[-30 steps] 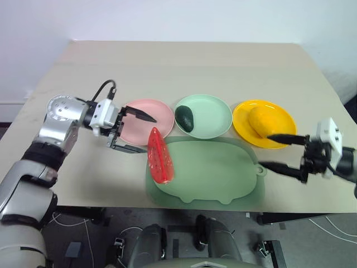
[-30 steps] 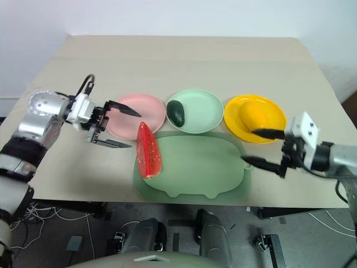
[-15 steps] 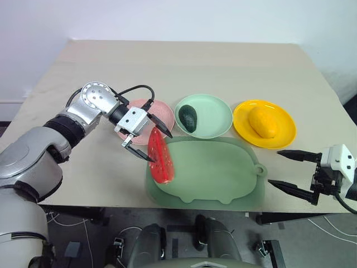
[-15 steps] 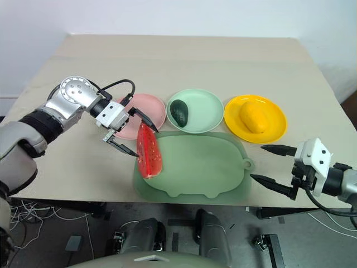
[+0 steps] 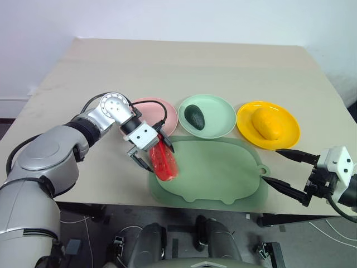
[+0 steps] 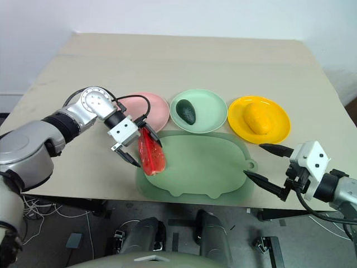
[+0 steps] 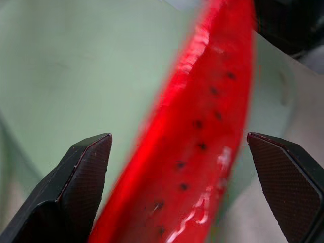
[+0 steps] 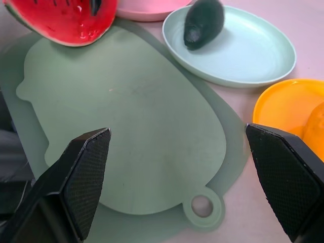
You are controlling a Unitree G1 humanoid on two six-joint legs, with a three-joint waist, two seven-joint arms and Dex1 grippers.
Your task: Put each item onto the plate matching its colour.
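Straddling watermelon wedge (image 5: 162,160) now: left pincer (image 5: 150,152) spread | right pincer (image 5: 286,173) spread, withdrawn

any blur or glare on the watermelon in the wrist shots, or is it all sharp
Left wrist view: the watermelon wedge is close up and smeared soft at its edges, with white glare spots on its glossy skin, while the left gripper fingers look sharper. Right wrist view: the mat and avocado read crisp, with small highlights on the wedge.
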